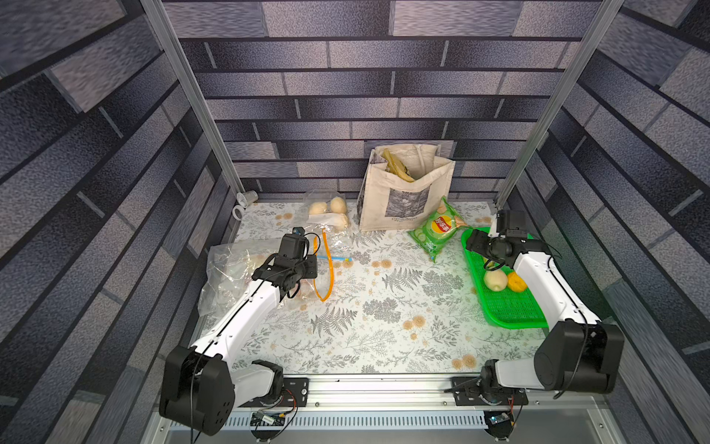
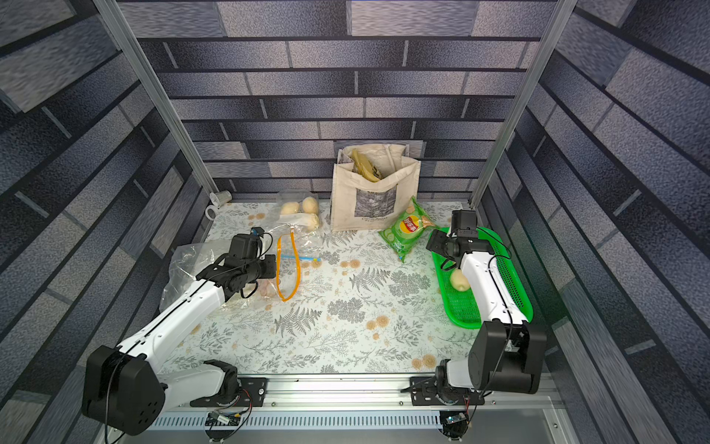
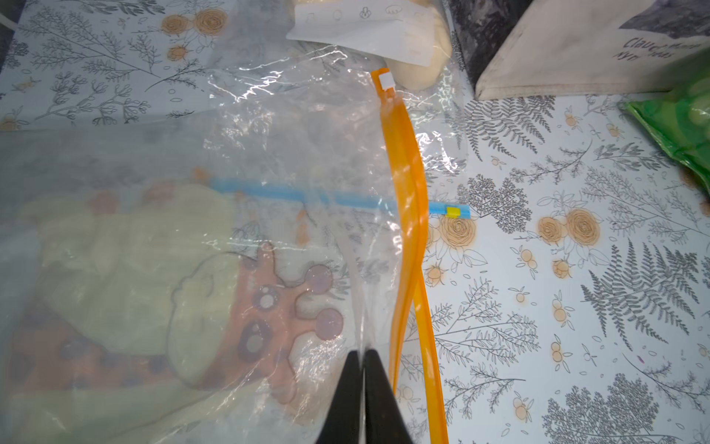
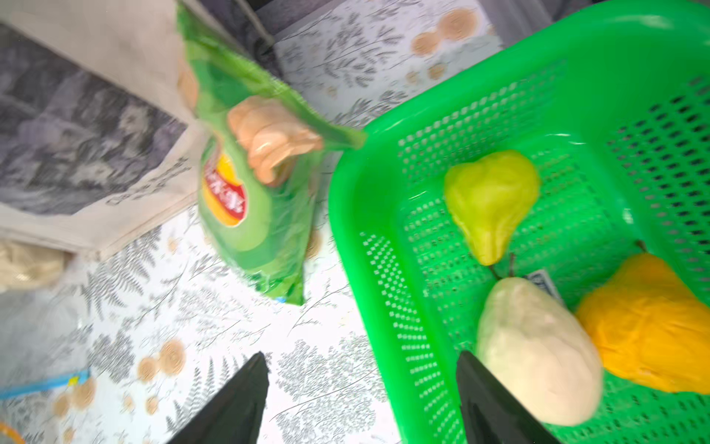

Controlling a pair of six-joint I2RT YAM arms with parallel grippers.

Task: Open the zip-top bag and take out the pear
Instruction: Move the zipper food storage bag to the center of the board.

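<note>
The clear zip-top bag [image 3: 292, 146] with the orange zip [image 3: 409, 230] lies at the table's left, its mouth standing open as an orange loop [image 1: 324, 269]. My left gripper [image 3: 363, 351] is shut on the bag's clear film just beside the zip; in both top views it is raised over the bag [image 1: 312, 269] [image 2: 271, 267]. My right gripper [image 4: 361, 357] is open with nothing between its fingers, hovering above the rim of the green basket [image 4: 384, 161]. A pale pear [image 4: 538, 353] lies in the basket well below the fingers, with a green pear [image 4: 491, 200] and a yellow-orange one [image 4: 649, 330] beside it.
A canvas tote [image 1: 407, 192] stands at the back, and a green chips bag [image 1: 438, 230] leans in front of it. Another clear bag of pale buns [image 1: 330, 211] and a blue-zip bag [image 1: 338, 259] lie behind the orange zip. Crumpled plastic [image 1: 226, 265] fills the left edge.
</note>
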